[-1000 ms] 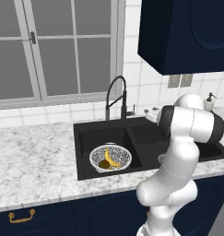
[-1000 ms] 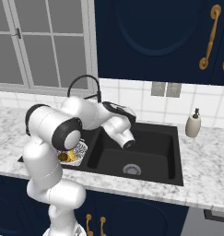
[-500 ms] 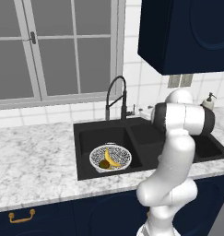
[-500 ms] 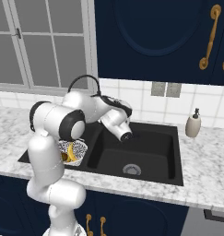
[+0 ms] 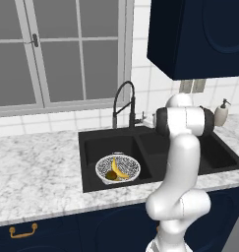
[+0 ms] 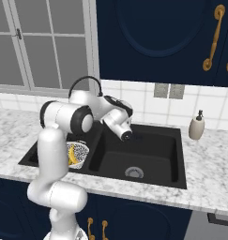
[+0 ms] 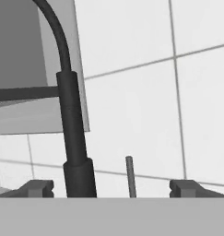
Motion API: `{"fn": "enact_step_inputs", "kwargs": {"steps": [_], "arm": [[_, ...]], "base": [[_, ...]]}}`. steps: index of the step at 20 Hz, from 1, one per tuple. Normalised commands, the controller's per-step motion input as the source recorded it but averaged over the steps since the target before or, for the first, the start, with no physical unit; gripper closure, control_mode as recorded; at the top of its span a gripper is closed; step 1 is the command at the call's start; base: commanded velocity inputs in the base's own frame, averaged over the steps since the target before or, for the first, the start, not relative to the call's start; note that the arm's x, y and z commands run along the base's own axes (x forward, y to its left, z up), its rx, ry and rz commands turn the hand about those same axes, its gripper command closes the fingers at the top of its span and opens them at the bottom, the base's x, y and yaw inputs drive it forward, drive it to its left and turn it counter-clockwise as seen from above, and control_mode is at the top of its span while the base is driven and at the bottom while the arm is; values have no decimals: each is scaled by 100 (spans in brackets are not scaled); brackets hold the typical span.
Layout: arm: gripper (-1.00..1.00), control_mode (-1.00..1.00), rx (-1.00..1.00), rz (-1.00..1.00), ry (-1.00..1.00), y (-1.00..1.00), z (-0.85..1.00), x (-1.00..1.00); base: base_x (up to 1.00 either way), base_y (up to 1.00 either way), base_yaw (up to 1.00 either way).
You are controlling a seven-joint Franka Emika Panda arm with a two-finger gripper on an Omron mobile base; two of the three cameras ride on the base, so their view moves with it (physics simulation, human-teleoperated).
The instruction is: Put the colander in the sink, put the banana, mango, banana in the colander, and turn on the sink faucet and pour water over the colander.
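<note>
The white speckled colander (image 5: 118, 169) sits in the left basin of the black sink (image 5: 91, 147), holding a banana (image 5: 120, 170) and the dark mango (image 5: 110, 175). In the right base view the colander (image 6: 79, 151) and banana (image 6: 72, 157) peek out from behind my arm. The black gooseneck faucet (image 5: 125, 98) rises behind the basins. My gripper (image 6: 128, 137) hangs over the sink (image 6: 153, 150) near the faucet (image 6: 85, 80), pointing at the tiled wall. In the hand view the gripper (image 7: 111, 189) is open, with the faucet (image 7: 74, 138) stem and a thin grey rod (image 7: 130, 177) between its spread fingertips (image 7: 37, 188).
A white soap dispenser (image 6: 196, 126) stands on the counter right of the sink, also seen as the dispenser (image 5: 221, 112) in the left base view. The right basin has a silver drain (image 6: 134, 172). Marble counter (image 5: 37, 172) flanks the sink; a window and dark cabinets are above.
My arm's upper part has swung a little left and back toward the faucet, and the hand has shifted slightly. The colander and fruit have not moved.
</note>
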Motion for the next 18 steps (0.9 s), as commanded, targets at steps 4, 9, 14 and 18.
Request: {"fn": "enact_step_inputs", "kwargs": {"steps": [4, 9, 14, 18], "arm": [[-100, -100, 0, 0, 0, -10, -42, 53], [-100, -100, 0, 7, 0, -4, -14, 45], [-100, -100, 0, 7, 0, 8, 0, 45], [-100, -100, 0, 7, 0, 0, 0, 39]], "base": [[0, 0, 0], [0, 0, 0], [0, 0, 0], [0, 0, 0]]}}
